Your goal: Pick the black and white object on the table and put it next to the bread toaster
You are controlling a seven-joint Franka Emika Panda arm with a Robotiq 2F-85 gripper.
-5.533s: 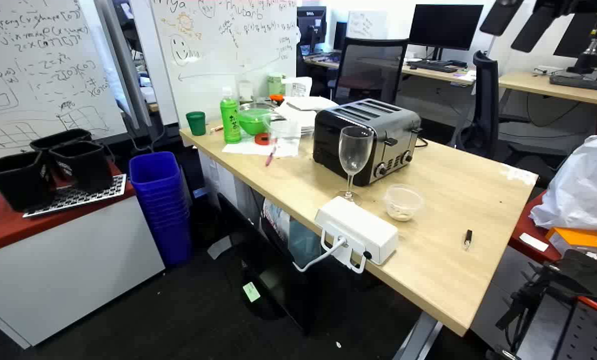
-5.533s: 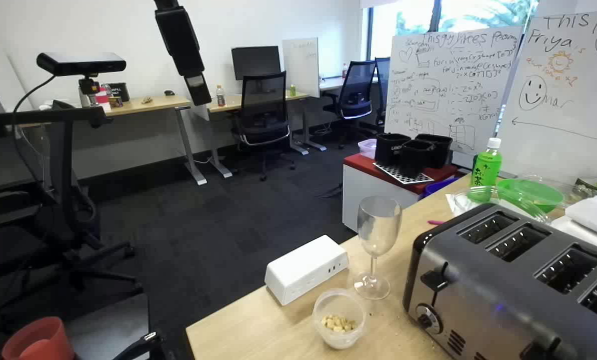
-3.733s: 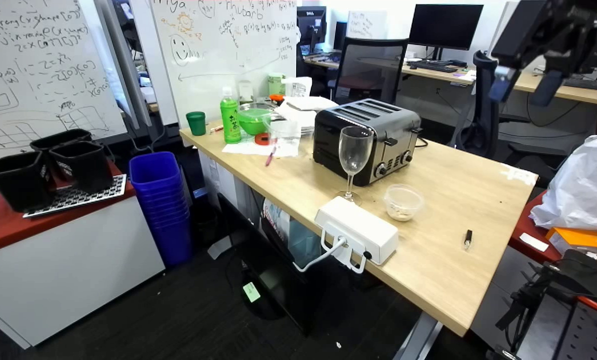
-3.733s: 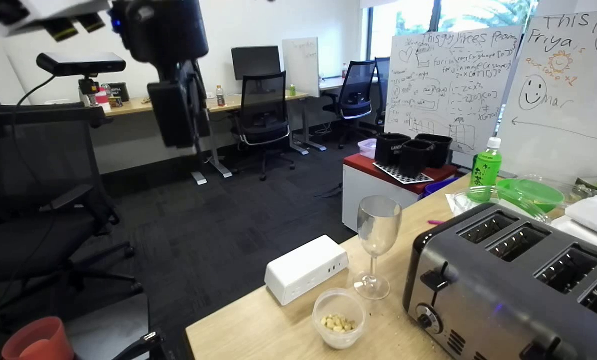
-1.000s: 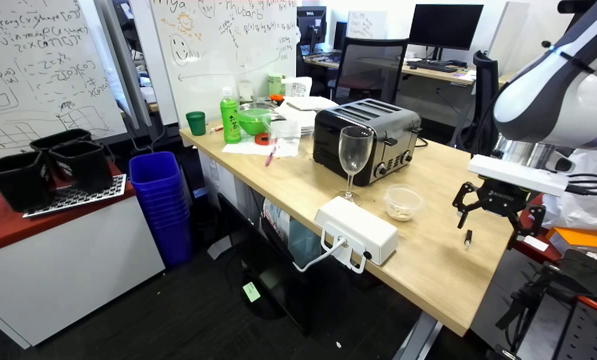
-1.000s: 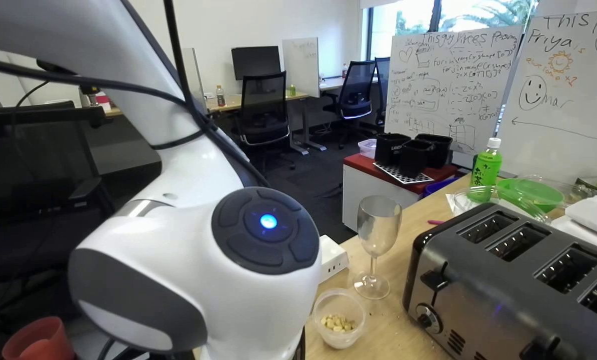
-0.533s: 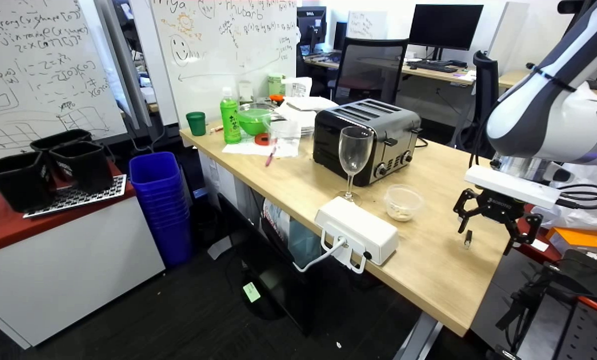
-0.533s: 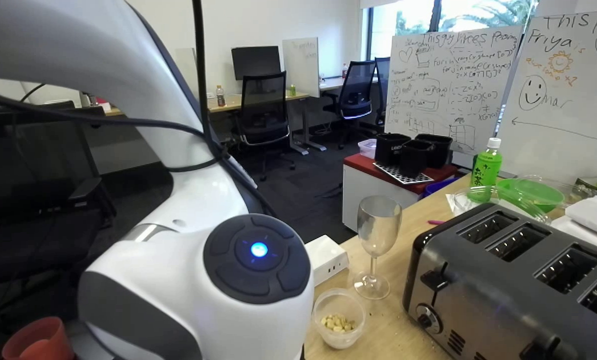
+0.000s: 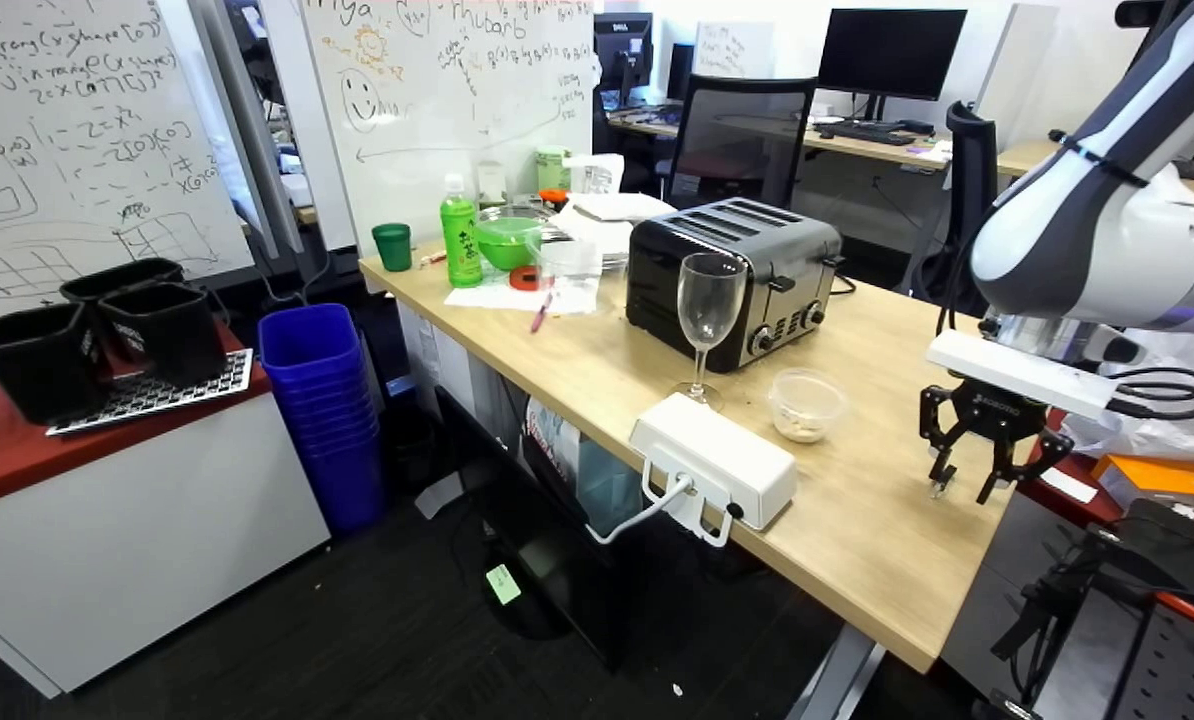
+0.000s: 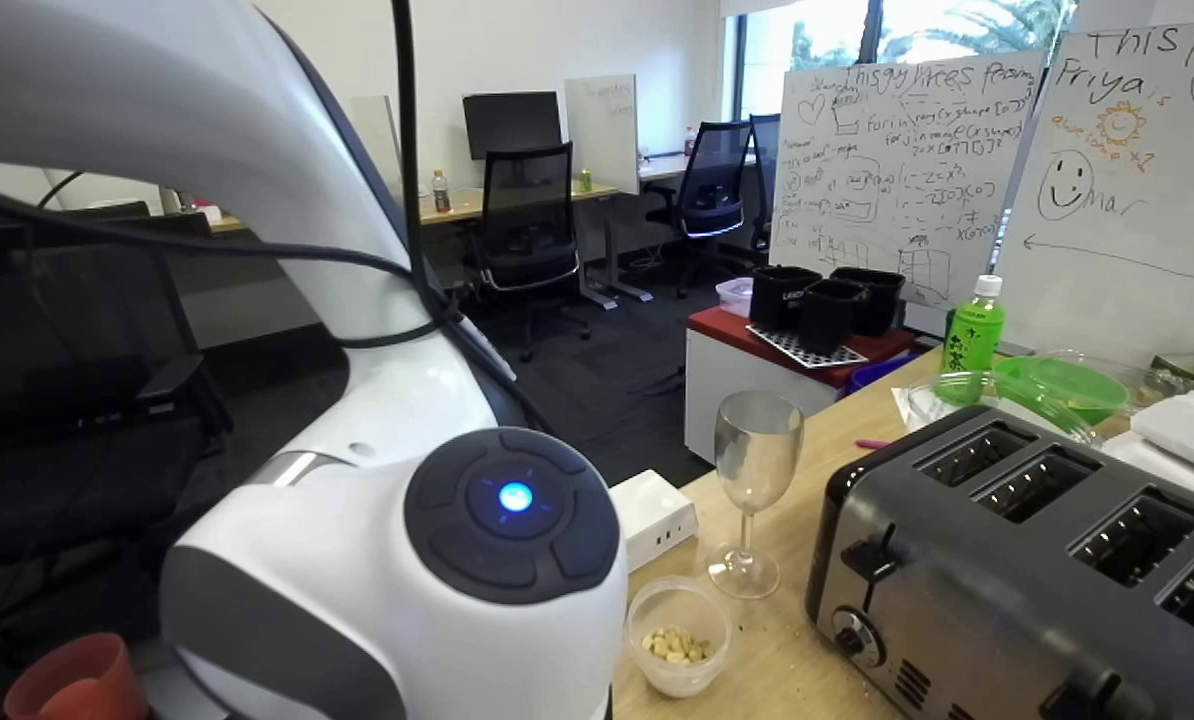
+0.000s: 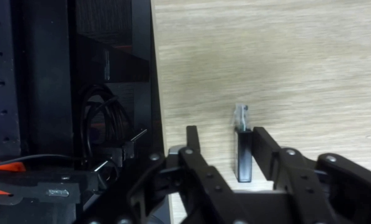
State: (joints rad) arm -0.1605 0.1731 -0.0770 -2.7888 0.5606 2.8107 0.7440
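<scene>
Pick-up: While a small slim black stick with a clear-and-white end (image 11: 244, 155) lies on a rectangular light-wood table (image 9: 857, 470), near its edge, a black 2-fingered gripper (image 11: 226, 137) stands astride it.
Jaws: Part-way spread, pinching nothing; the wrist view shows a gap on 1 side, while the opposite finger is touching the stick or just beside it, too close to tell.
Black finger pads (image 11: 264, 151): Both should reach the black body together, so centring the stick first looks wise; otherwise 1 finger may push it across the wood. A squeeze over the narrow width, low but not pressing on the tabletop, seems best; the clear end looks the poorer hold.
Boxy chrome-and-black 4-slot toaster (image 9: 762, 240): Destination, well apart from the gripper; the carry likely calls for height over a clear plastic tub (image 9: 819, 398) and a clear stemmed glass (image 9: 709, 315).
"ROBOTIQ": White lettering on the gripper, in an exterior view.
"DELL": Logo on a black monitor (image 9: 623, 50).
"お茶": On a green plastic bottle (image 9: 462, 240).
"LAND": Opening letters on a black plastic bin (image 10: 785, 298), the rest unclear.
"rhubarb": Handwritten on a large whiteboard (image 9: 457, 110).
Stick and toaster: No legible writing.
</scene>
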